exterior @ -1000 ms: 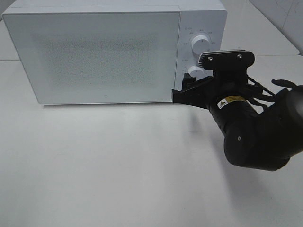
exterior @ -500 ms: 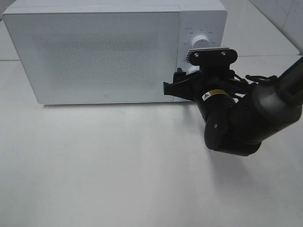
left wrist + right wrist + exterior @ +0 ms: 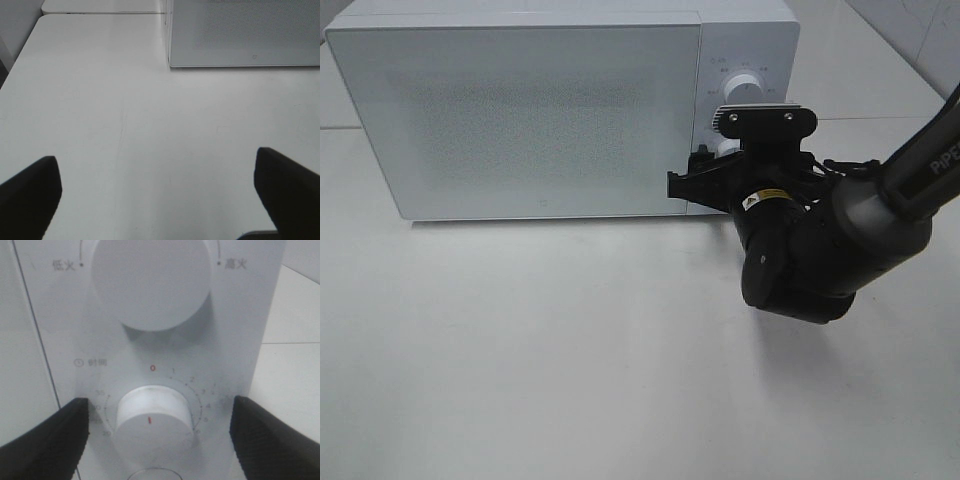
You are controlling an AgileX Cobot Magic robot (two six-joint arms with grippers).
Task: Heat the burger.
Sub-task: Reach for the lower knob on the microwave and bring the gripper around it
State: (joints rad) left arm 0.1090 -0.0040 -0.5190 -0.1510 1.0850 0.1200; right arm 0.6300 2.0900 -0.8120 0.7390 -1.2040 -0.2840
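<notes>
Right gripper (image 3: 705, 172) is nose-on to the control panel of the microwave (image 3: 520, 110), its jaws spread wide. The timer knob (image 3: 152, 415) lies dead ahead, squarely between the two black fingers (image 3: 45, 437). One finger stands off each side of the knob, and neither looks to be touching it. The knob's axis points straight out of the panel toward the wrist, so closing and twisting about that line is, I'd judge, what comes next. The bigger power knob (image 3: 151, 282) sits just above and outside the jaws.

This arm is plainly the nearer one. The left gripper (image 3: 157, 195), also spread wide and holding nothing, hangs over bare table (image 3: 520, 350) well away from the panel.

I can't see the burger anywhere. The microwave door is shut and its frosted front shows nothing, so my guess is the burger is inside, behind the door and off to the side of the right gripper.
</notes>
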